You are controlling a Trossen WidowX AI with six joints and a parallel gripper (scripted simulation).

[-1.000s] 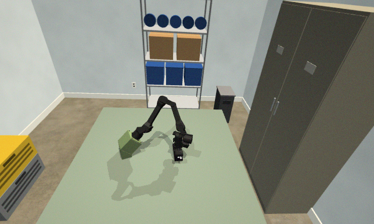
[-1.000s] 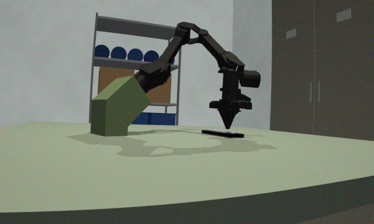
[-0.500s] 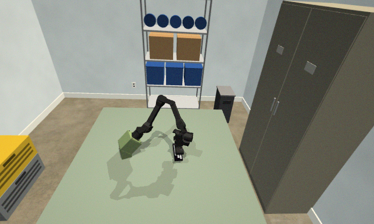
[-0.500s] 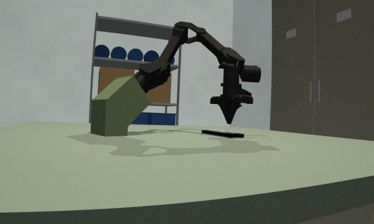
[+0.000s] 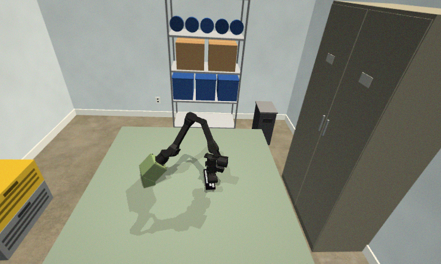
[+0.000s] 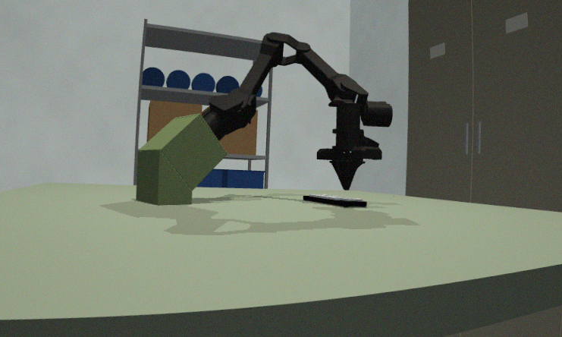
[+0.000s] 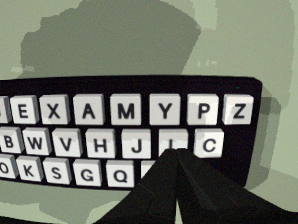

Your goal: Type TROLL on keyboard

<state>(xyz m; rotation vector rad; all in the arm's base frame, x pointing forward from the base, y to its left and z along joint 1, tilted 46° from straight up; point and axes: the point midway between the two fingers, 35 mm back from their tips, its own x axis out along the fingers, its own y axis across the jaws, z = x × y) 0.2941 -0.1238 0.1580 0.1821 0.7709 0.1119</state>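
A small black keyboard (image 5: pixel 208 184) (image 6: pixel 334 200) (image 7: pixel 133 125) with white lettered keys lies flat on the green table (image 5: pixel 182 223) (image 6: pixel 190 259). In the wrist view its keys read E X A M Y P Z, then W V H J and C, then K S G Q. My gripper (image 5: pixel 212 178) (image 6: pixel 346 186) (image 7: pixel 174 158) is shut and empty, its tips forming one point. It hangs a little above the keyboard, near its right end in the wrist view, not touching it. In the wrist view the tip covers only the lower part of the key (image 7: pixel 174 140) between J and C.
The arm's green base block (image 5: pixel 151 169) (image 6: pixel 174 163) stands on the table left of the keyboard. A shelf rack (image 5: pixel 206 62) with boxes, a tall grey cabinet (image 5: pixel 363 115) and a small dark bin (image 5: pixel 264 116) stand beyond the table.
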